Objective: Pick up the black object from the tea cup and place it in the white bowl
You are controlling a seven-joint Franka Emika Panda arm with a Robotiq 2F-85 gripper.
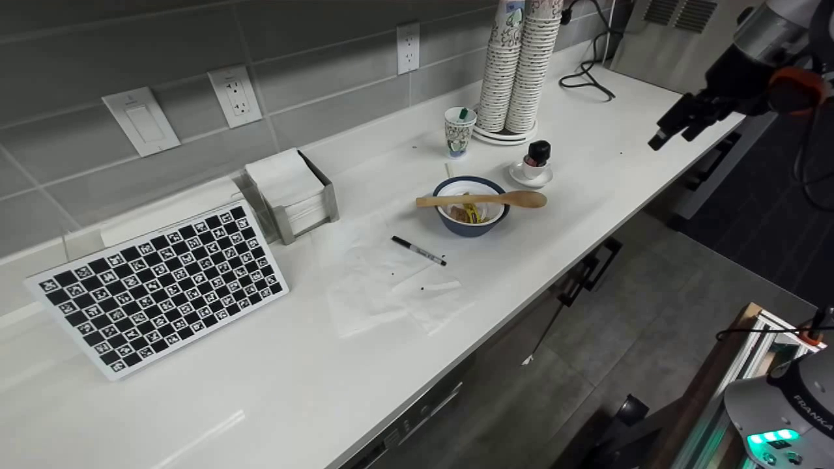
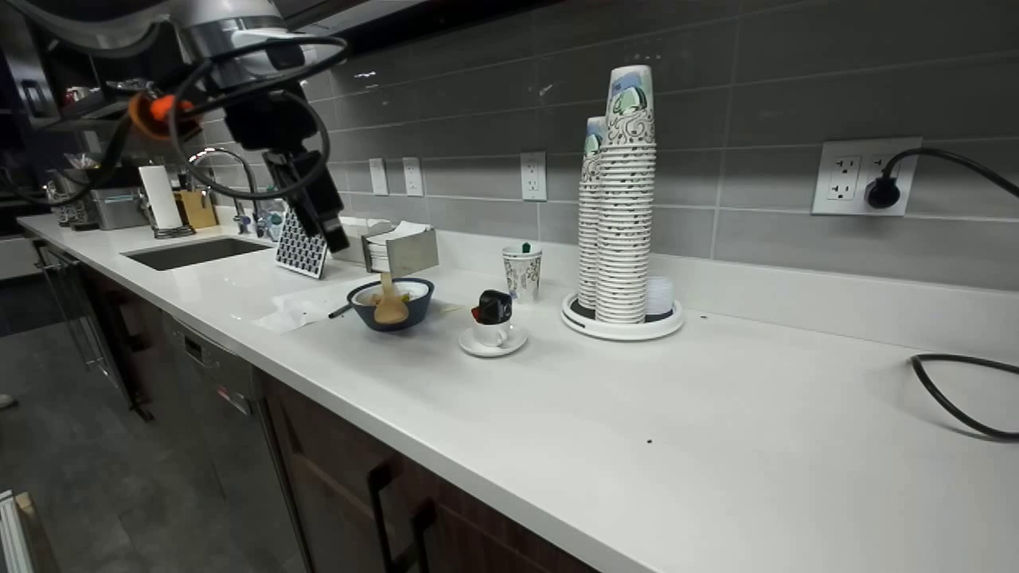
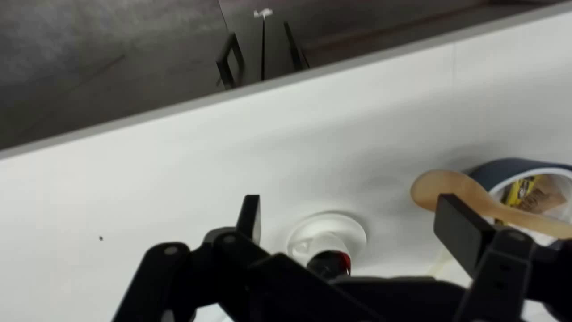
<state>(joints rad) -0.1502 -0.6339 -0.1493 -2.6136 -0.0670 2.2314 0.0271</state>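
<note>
While the jaws of the gripper (image 3: 353, 223) stand wide apart in the wrist view, its dark body hides part of the black object (image 3: 328, 262); that object sits in the tea cup (image 2: 487, 334), jutting above the rim, and what it is cannot be made out beyond a red patch; the white bowl (image 1: 469, 228) is cut off at the wrist view's edge, and a wooden spoon (image 1: 528, 198) laid across it covers some of the tan and yellow contents (image 1: 472, 213); the arm (image 2: 223, 14) runs out of both exterior views; under saucer (image 2: 471, 346) and bowl spreads a glossy white counter (image 2: 716, 414); farther along lie a pen (image 1: 420, 252) and thin white paper (image 1: 365, 293); stacked paper cups (image 2: 625, 231) on a round white tray (image 2: 625, 334) stand near the gray tiled wall (image 2: 780, 95); the gray floor (image 1: 625, 319) is dim.
</note>
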